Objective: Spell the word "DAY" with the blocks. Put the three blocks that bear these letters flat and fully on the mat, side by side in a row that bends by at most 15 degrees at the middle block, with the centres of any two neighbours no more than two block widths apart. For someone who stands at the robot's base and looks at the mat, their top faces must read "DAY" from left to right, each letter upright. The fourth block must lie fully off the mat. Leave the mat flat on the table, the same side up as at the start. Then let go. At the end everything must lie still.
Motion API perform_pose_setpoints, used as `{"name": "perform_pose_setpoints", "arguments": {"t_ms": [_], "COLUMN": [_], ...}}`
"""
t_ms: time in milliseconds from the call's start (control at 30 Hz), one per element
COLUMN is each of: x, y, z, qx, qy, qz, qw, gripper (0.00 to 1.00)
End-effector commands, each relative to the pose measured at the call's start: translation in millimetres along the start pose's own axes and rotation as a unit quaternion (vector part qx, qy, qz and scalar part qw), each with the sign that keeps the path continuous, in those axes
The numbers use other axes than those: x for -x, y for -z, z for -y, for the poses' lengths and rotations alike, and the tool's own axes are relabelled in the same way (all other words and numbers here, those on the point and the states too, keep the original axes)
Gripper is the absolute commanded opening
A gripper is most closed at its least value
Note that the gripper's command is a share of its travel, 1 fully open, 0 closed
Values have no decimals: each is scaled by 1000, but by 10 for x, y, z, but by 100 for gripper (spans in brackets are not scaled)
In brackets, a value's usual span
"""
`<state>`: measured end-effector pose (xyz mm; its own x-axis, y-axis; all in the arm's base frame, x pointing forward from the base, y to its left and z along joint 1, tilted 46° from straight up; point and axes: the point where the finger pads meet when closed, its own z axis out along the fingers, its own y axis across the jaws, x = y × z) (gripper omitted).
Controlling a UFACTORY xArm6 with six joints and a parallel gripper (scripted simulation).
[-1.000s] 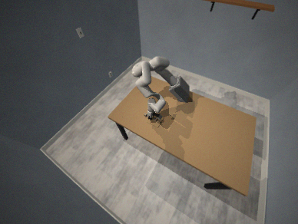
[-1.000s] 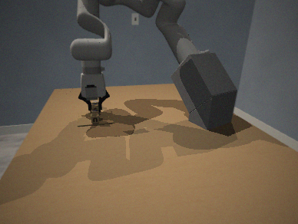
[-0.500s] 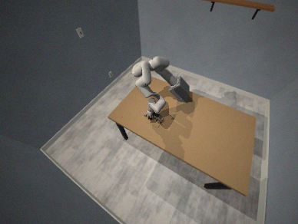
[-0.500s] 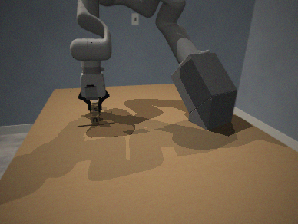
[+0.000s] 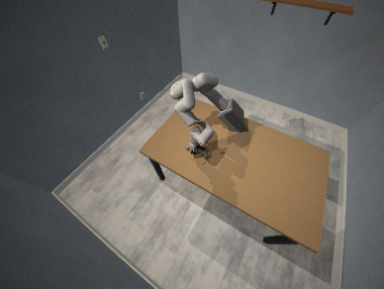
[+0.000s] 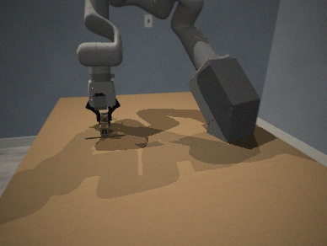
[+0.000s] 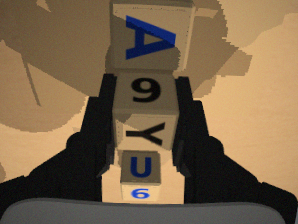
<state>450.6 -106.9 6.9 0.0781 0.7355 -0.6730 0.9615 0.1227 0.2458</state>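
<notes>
The tan table (image 5: 282,163) (image 6: 177,211) fills the near part of the exterior frame, patched with broad shadows. Beyond that foreground, left of centre, a thin dark strip (image 6: 90,138) lies at the foot of a short column of blocks (image 6: 104,129); whether the strip is the mat's edge cannot be determined. The gripper (image 6: 104,118) (image 7: 144,94) points down over this column, its fingers closed in on the block with a black 9 and Y (image 7: 146,92), which is pinched between them. In the wrist frame, that block stands at the centre, the 9 upright and the Y turned on its side. The block with a blue A (image 7: 150,37) is at the top centre, directly above it in the frame, its letter also sideways. The block with a blue U and 6 (image 7: 141,167) shows smaller at the lower centre, between the dark fingers. Contact between the blocks cannot be confirmed. Farther back, the pale arm (image 5: 185,96) (image 6: 99,54) bends across the top of the exterior frame, with a grey box-shaped base (image 5: 233,116) (image 6: 242,84) at the right. A pale outlet plate (image 6: 148,20) is on the blue-grey wall (image 6: 42,50) behind, upper centre.
</notes>
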Motion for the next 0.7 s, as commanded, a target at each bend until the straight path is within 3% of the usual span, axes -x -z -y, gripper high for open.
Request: {"name": "perform_pose_setpoints", "arguments": {"t_ms": [0,667], "x": [-1,-1], "y": [2,-28], "z": [-10,-10], "qx": [1,1], "qy": [0,0], "qz": [0,0], "qw": [1000,1000], "gripper": [27,27]}}
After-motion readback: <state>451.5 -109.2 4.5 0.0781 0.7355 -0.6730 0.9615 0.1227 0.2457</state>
